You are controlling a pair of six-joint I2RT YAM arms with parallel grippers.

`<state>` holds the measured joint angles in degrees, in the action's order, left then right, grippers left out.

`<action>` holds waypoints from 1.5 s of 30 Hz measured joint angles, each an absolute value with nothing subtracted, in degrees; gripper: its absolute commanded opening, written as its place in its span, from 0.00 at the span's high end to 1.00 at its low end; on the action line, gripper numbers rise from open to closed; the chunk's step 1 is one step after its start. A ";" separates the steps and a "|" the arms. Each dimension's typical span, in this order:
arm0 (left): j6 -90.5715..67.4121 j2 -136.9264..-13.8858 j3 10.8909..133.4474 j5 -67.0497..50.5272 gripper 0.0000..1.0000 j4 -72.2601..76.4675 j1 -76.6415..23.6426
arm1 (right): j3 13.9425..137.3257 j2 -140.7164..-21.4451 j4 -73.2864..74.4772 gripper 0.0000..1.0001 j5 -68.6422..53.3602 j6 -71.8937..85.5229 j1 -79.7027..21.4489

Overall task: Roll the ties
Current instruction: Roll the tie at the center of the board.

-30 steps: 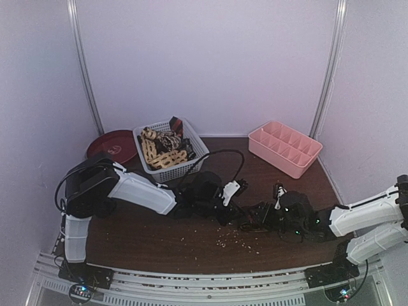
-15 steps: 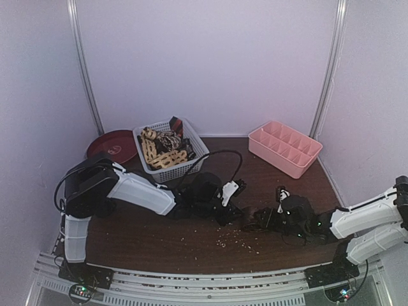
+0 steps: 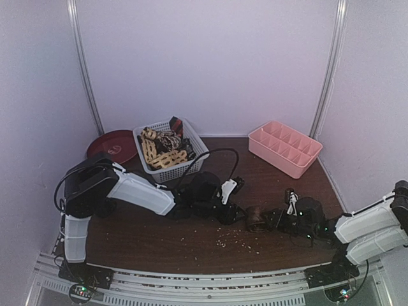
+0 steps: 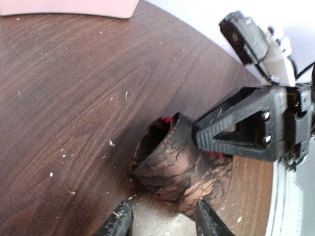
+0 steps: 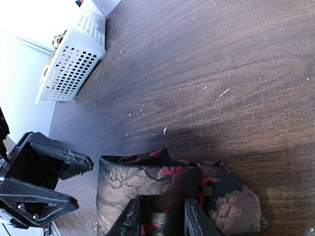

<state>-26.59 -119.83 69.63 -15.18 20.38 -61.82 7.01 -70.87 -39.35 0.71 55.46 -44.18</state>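
Note:
A dark tie with tan and red flowers [image 3: 257,218] lies rolled into a short tube on the brown table, between my two grippers. In the right wrist view the rolled tie [image 5: 147,184] has its pointed end spread to the right, and my right gripper [image 5: 162,219] is shut on the roll's near wall. In the left wrist view the rolled tie [image 4: 170,162] rests just beyond my left gripper [image 4: 162,223], whose tips stand apart and hold nothing. The right gripper's black finger [image 4: 246,130] presses the roll from the right. More ties [image 3: 162,148], tan-patterned and dark, fill the basket.
The white lattice basket [image 3: 199,148] stands at the back left, with a dark red plate [image 3: 113,145] to its left. A pink divided organiser [image 3: 285,148] sits at the back right. Pale crumbs [image 3: 239,239] dot the table in front of the roll.
My left gripper has opened and let go of the roll. My right gripper has narrowed onto the roll and drawn back to the right, leaving the roll visible between the arms.

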 measured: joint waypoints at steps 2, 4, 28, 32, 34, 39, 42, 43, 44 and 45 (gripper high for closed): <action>-28.01 -119.94 69.52 -15.75 0.45 21.91 -61.82 | 6.26 -70.89 -40.51 0.71 -0.03 55.44 -43.68; -29.63 -120.05 68.86 -16.36 0.42 24.08 -61.82 | 5.74 -70.94 -41.41 0.71 -0.64 55.44 -43.22; -40.03 -128.49 70.30 -21.89 0.35 34.09 -61.56 | 3.11 -73.10 -47.31 0.74 -2.85 55.42 -40.66; -42.81 -128.73 70.32 -21.93 0.34 35.94 -61.41 | 3.11 -73.08 -47.31 0.74 -2.90 55.40 -40.62; -44.84 -129.16 71.00 -22.11 0.34 35.99 -61.32 | 3.11 -73.08 -47.31 0.74 -2.90 55.40 -40.62; -51.05 -130.37 71.92 -22.90 0.34 36.14 -61.19 | 3.11 -73.08 -47.31 0.74 -3.05 55.24 -40.62; -54.87 -130.82 71.90 -23.24 0.33 36.97 -61.19 | 3.09 -73.08 -47.35 0.74 -3.07 55.22 -40.56; -55.70 -130.96 71.90 -23.33 0.33 37.32 -61.19 | 3.07 -73.10 -47.37 0.74 -3.09 55.22 -40.56; -56.75 -131.17 71.99 -23.44 0.33 37.76 -61.19 | 3.03 -73.12 -47.51 0.74 -3.11 55.22 -40.56; -57.69 -131.46 72.31 -23.53 0.34 38.06 -61.17 | 3.01 -73.21 -47.68 0.74 -3.16 55.24 -40.56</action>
<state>-57.69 -131.46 72.31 -23.53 38.06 -61.17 3.01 -73.21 -47.68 -3.16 55.24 -40.56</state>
